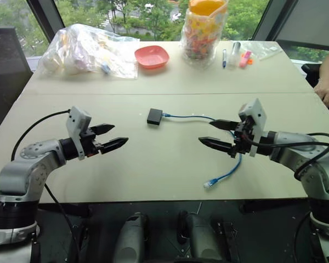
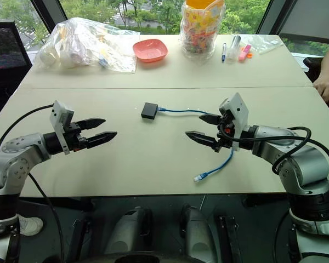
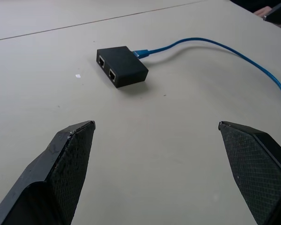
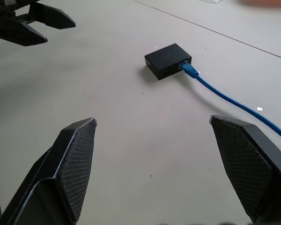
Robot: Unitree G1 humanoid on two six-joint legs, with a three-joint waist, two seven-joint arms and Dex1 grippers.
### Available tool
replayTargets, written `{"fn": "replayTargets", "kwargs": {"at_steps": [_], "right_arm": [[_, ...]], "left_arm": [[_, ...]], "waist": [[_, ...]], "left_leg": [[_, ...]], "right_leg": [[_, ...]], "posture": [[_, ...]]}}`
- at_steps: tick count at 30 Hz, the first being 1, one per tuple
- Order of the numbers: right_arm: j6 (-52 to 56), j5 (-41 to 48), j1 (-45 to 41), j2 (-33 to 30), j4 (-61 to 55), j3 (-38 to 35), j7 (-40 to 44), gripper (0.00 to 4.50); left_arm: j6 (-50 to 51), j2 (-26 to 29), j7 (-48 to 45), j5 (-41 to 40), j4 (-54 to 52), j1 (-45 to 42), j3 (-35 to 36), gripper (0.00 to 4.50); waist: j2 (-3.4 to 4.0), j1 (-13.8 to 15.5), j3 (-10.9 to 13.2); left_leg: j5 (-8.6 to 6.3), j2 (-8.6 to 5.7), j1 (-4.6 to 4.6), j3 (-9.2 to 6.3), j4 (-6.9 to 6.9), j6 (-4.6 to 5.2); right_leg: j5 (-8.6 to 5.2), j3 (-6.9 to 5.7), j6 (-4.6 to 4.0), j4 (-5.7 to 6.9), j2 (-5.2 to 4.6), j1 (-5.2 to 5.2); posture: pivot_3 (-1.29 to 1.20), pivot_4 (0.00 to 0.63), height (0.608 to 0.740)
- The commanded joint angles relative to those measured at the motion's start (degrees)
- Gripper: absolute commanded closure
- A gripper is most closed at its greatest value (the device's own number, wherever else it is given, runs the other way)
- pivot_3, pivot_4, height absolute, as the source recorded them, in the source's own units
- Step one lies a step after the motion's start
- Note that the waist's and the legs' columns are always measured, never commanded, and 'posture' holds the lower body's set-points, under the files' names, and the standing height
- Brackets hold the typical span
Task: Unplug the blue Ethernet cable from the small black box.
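Observation:
The small black box (image 1: 154,116) lies flat at the middle of the beige table (image 1: 153,164), with two empty ports facing my left side (image 3: 121,71). The blue Ethernet cable (image 1: 192,116) is plugged into the box's right side (image 4: 189,69). It runs right, passes behind my right gripper and curls down to a loose clear plug (image 1: 208,184) near the front edge. My left gripper (image 1: 111,137) hovers open, left of and nearer than the box. My right gripper (image 1: 219,134) hovers open on the right, over the cable, nothing between its fingers.
At the table's far side sit a clear bag of items (image 1: 88,52), a red bowl (image 1: 152,56), a bag of coloured sweets (image 1: 204,30) and some markers (image 1: 236,56). A person's hand (image 1: 326,90) rests at the far right edge.

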Motion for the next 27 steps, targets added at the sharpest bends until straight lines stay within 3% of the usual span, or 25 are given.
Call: {"fn": "replayTargets", "kwargs": {"at_steps": [1,22,25,27], "right_arm": [[-1.15,-0.44,-0.85,0.48,-0.89,-0.35,-0.55,0.44],[-3.85,-5.06,-3.0,3.05,2.36,2.63,-1.74,0.44],[-8.73,-10.21,-9.0,6.91,11.75,7.95,-1.19,0.44],[-14.69,-15.5,-15.84,11.15,24.08,12.31,-0.28,0.44]], "left_arm": [[-1.27,-0.07,-0.09,0.08,-0.23,-1.89,0.25,0.12],[-6.76,2.14,-6.85,7.13,8.69,-8.78,-5.2,0.12],[-10.99,3.82,-10.75,11.75,14.58,-13.27,-9.24,0.12],[-12.08,4.92,-13.62,12.95,17.05,-16.15,-10.79,0.12]], "waist": [[0.0,-0.01,0.0],[0.0,-0.02,0.0],[-0.01,-0.15,-0.01],[-0.01,-0.64,-0.01]], "left_leg": [[0.0,0.0,0.0,0.0,0.0,0.0],[0.01,-0.01,0.02,0.02,0.03,0.01],[0.02,-0.05,0.05,0.05,0.05,0.02],[0.02,-0.05,0.06,0.11,0.08,0.03]], "right_leg": [[0.0,0.0,0.0,0.0,0.0,0.0],[0.01,0.0,0.0,0.09,0.01,0.0],[0.01,0.0,-0.01,0.11,0.05,0.01],[0.05,0.0,-0.05,0.11,0.09,-0.01]], "posture": [[0.0,0.15,0.74],[0.0,0.15,0.74],[0.0,0.15,0.74],[0.0,0.15,0.74]]}}
